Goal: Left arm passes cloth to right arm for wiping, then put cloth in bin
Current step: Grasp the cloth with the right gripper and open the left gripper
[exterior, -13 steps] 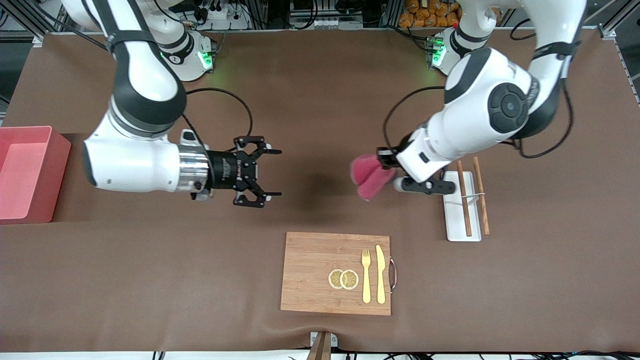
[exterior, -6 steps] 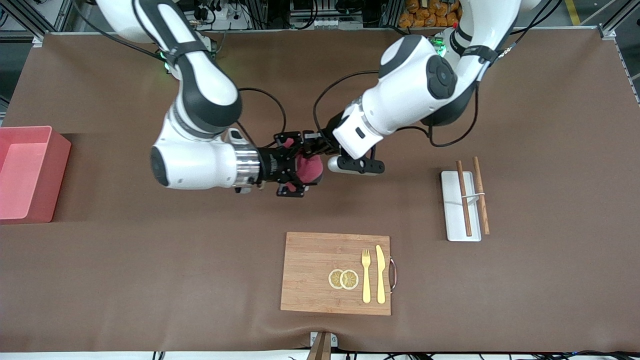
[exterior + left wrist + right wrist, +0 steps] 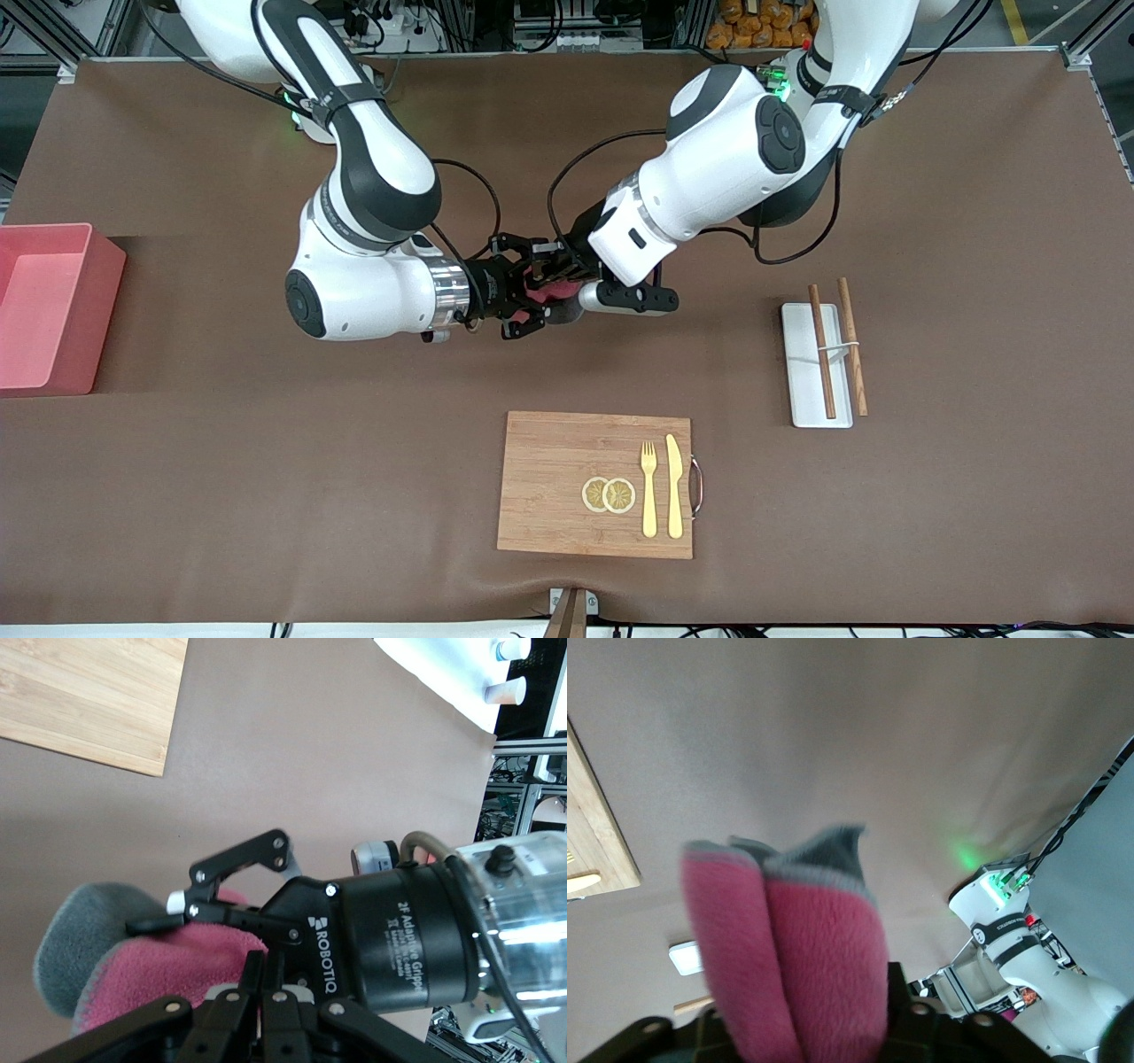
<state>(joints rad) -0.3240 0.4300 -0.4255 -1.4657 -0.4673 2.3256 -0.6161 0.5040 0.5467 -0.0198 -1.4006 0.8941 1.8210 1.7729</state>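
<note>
Over the middle of the table the two grippers meet at the pink cloth (image 3: 553, 291). My right gripper (image 3: 534, 291) reaches in from the bin's end, and its fingers are closing in on the cloth. My left gripper (image 3: 558, 271) comes down from its base's side and is shut on the same cloth. In the left wrist view my own fingers (image 3: 266, 979) stand together beside the cloth (image 3: 146, 974), and a right finger (image 3: 208, 875) presses on it. In the right wrist view the cloth (image 3: 806, 948) fills the jaws. The pink bin (image 3: 104, 306) stands at the right arm's end.
A wooden board (image 3: 549, 478) with two lemon slices (image 3: 609, 494), a gold fork (image 3: 648, 487) and a knife (image 3: 675, 486) lies nearer the front camera. A flat white tray (image 3: 804, 390) with chopsticks (image 3: 822, 354) lies toward the left arm's end.
Both arms swung to the table's middle, the left bringing the cloth. The right gripper, open a second ago, took the cloth between its fingers and is closing in on it.
</note>
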